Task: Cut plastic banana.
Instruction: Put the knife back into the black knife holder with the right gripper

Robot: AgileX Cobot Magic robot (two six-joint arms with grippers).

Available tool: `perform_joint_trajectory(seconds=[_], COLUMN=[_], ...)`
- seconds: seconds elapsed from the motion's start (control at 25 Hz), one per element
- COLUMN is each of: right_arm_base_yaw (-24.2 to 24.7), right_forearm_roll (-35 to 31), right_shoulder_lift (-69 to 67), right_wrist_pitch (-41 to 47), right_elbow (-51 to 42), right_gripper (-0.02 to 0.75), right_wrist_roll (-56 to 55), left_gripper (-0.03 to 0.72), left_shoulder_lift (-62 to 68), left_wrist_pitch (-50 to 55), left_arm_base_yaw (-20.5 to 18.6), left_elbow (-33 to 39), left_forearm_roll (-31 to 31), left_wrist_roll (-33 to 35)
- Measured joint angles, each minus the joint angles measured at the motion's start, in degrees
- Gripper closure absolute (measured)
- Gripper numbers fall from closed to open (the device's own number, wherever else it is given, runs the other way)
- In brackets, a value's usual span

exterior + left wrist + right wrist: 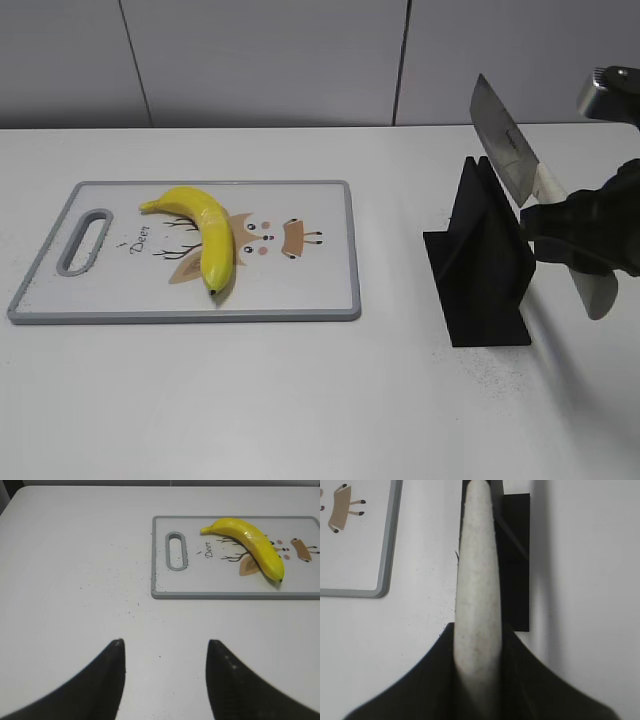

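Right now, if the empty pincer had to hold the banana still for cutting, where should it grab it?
Probably the stem end of the banana, near the cutting board's handle slot. It lies flat, so the open left pincer should come from above, fingers across the narrow width, leaving the middle free for the knife in the right pincer.

Bright yellow plastic banana [203,233] with dark tip, white grey-rimmed cutting board [330,300] with deer drawing, black knife stand [483,270]

One banana [203,233], one cutting board [320,290], one knife [512,148], one stand [485,275].
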State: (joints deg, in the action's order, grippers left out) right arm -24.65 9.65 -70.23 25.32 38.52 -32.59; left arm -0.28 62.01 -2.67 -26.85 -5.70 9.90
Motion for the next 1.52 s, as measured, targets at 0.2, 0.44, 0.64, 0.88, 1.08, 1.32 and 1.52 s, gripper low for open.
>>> perform_joint_trajectory(seconds=[0.2, 0.44, 0.64, 0.88, 1.08, 1.32, 1.52], right_arm_base_yaw=[0.00, 0.00, 0.00, 0.00, 0.00, 0.00, 0.00], right_forearm_roll=[0.24, 0.67, 0.74, 0.56, 1.03, 1.41, 1.35], right_shoulder_lift=[-1.27, -5.53, -7.21, -5.58, -2.17, -3.83, -4.56], right_wrist_pitch=[-0.06, -1.89, -2.32, -1.16, -1.02, -0.12, 0.53], right_elbow=[0.00, 0.00, 0.00, 1.49, 2.59, 2.65, 2.65], right_gripper=[0.576, 0.576, 0.576, 0.576, 0.576, 0.576, 0.576], right_wrist_roll=[-0.12, -0.18, -0.18, -0.18, -0.18, 0.70, 2.48], left_gripper=[0.180, 0.180, 0.180, 0.180, 0.180, 0.180, 0.180], left_shoulder_lift=[0.00, 0.00, 0.00, 0.00, 0.00, 0.00, 0.00], left_wrist_pitch=[0.00, 0.00, 0.00, 0.00, 0.00, 0.00, 0.00], left_arm_base_yaw=[0.00, 0.00, 0.00, 0.00, 0.00, 0.00, 0.00], left_elbow=[0.00, 0.00, 0.00, 0.00, 0.00, 0.00, 0.00], left_forearm_roll=[0.00, 0.00, 0.00, 0.00, 0.00, 0.00, 0.00], left_wrist_roll=[0.00, 0.00, 0.00, 0.00, 0.00, -0.01, -0.01])
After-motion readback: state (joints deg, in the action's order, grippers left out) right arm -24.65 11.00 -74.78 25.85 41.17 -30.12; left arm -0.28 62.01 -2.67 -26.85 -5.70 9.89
